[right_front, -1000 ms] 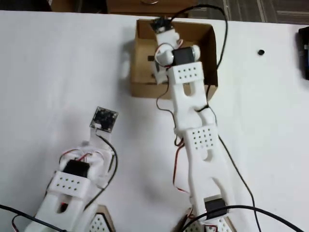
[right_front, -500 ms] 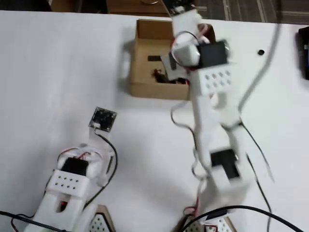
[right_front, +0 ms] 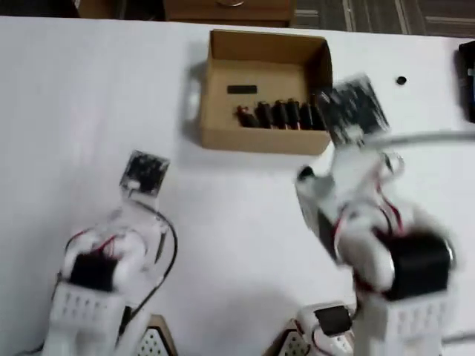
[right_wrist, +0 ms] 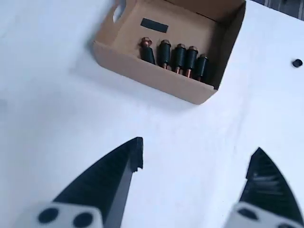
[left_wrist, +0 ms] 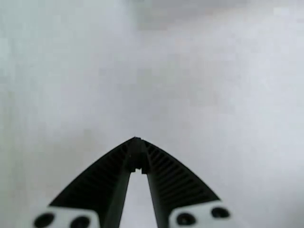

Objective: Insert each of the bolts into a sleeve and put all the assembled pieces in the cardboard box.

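Observation:
The cardboard box stands at the back middle of the white table. Several assembled pieces, black sleeves with copper bolt heads, lie in a row inside it. In the right wrist view the same box and row of pieces lie ahead of my right gripper, which is open and empty over bare table, well short of the box. My left gripper is shut on nothing, just above the white tabletop at the near left.
A small black part lies on the table right of the box, also seen as a small black part in the right wrist view. A dark device sits at the right edge. Both arm bases stand at the near edge.
The right arm has pulled back out of the box toward the near right, uncovering the row of pieces. The left arm has shifted slightly back and left.

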Motion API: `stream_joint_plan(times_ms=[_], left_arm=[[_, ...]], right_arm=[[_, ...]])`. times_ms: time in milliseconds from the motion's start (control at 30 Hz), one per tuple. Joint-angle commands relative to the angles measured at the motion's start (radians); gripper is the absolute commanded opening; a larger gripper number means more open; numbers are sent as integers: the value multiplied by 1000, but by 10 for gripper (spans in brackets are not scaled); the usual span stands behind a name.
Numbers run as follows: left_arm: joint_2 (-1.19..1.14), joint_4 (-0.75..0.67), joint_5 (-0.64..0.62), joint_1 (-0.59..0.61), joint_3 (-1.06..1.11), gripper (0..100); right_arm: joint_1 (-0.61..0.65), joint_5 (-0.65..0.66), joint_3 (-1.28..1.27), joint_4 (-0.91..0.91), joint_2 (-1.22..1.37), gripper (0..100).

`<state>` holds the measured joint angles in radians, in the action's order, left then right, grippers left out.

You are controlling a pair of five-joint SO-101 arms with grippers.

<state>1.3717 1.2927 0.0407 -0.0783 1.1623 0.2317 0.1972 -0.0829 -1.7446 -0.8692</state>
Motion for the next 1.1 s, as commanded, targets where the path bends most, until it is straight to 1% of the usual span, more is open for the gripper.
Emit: stream_joint_plan(times_ms=[0,67,100,267,367,500,667,800,967,1033,1067], left_arm=[[307,69,17,12,-19,20],[451,77,69,37,22,20],[477,83,87,46,25,20],[416,124,100,121,30,20],[430,130,98,132,35,20],[448,132,97,133,65,20],[450,130,97,135,151,20],[451,127,97,135,168,20],[451,103,97,137,305,20],[451,78,97,137,344,20],[451,60,97,137,357,20]], right_arm=[[-81,-2,-144,54,-166,334],[-116,-2,-252,110,-246,334],[-127,-2,-304,142,-289,334],[-139,-2,-620,320,-506,334],[-143,5,-822,415,-631,334],[-143,6,-1046,483,-788,334],[-145,8,-1260,506,-935,334],[-157,8,-1366,504,-923,334],[-166,8,-1476,498,-923,333],[-166,8,-1488,464,-923,308],[-166,8,-1488,458,-923,271]])
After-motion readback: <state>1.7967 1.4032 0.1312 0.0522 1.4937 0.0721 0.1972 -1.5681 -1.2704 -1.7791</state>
